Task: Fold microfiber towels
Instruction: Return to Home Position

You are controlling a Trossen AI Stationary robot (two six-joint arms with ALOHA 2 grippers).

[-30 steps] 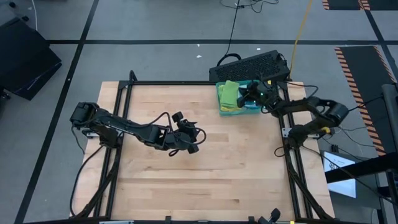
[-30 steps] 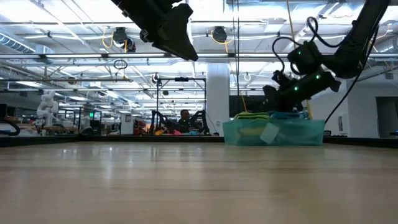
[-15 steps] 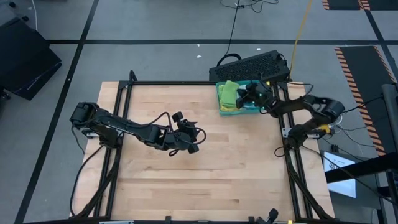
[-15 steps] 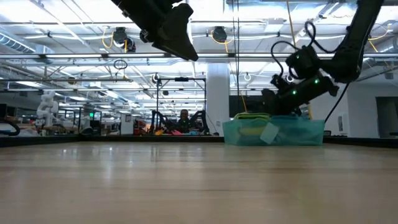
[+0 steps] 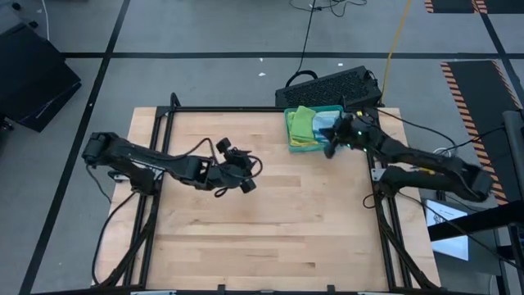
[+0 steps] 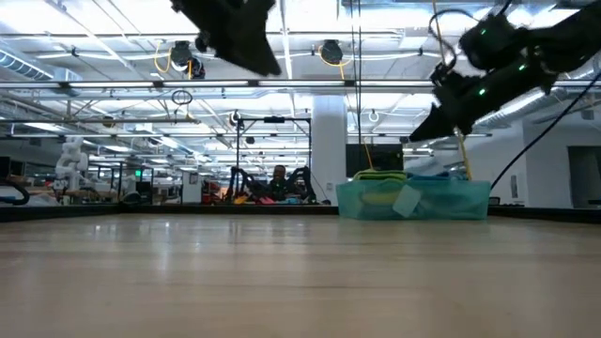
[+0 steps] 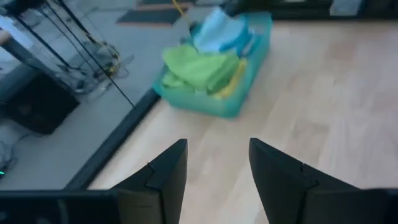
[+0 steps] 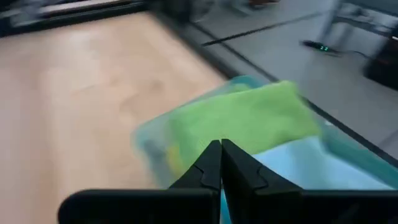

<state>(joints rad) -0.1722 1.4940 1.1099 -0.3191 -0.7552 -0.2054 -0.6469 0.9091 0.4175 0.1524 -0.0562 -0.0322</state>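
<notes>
Teal plastic makes up the tray (image 7: 214, 106), which sits at the far right corner of the wooden table (image 5: 270, 238), just in front of a black case (image 5: 332, 86) lying on the floor beyond the table's edge. All the folded towels in view lie inside this tray. A bright green towel (image 7: 200, 65) takes the side toward the table's middle, and a light blue towel (image 7: 219, 30) is heaped beside it on the other side. A yellow towel (image 7: 235, 76) shows as a strip lower in the pile, against the tray's wall.

The left gripper (image 7: 217, 142) hangs over the middle of the table, a little left of centre and well apart from the tray. The low view shows it high above the board. Its two fingers stand spread with bare wood between them, and they hold nothing.

The right gripper (image 8: 221, 144) is raised just beside the tray's near right corner, pointing down toward the green and blue towels. Its fingers are pressed together tip to tip with nothing between them.
</notes>
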